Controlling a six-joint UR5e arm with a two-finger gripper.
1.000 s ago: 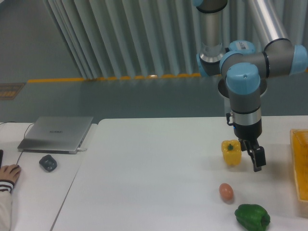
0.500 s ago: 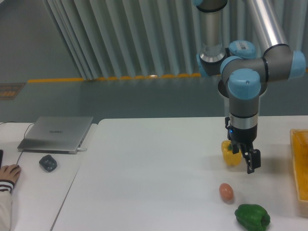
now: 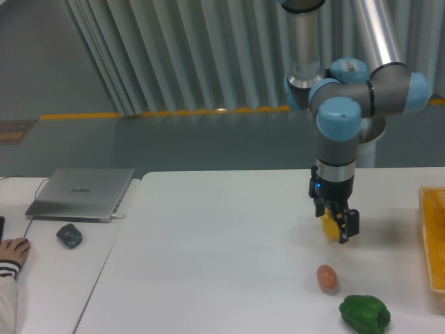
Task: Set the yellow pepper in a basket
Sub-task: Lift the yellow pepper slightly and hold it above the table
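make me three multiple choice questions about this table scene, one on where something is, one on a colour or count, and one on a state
1. Where does the basket sit?
A. at the right edge of the view
B. beside the laptop
C. in the middle of the table

2. How many peppers are on the table?
A. one
B. two
C. four

3. What state is the yellow pepper in?
A. inside the basket
B. lying on the laptop
C. on the table, with the gripper still well above it

Answers:
1. A, only its yellow mesh wall shows, cut off by the right edge, far from the laptop.
2. B, the yellow one under the gripper and the green pepper at the front; the small orange-pink egg is no pepper.
3. C, the fingers cover most of the pepper, which is well left of the basket.
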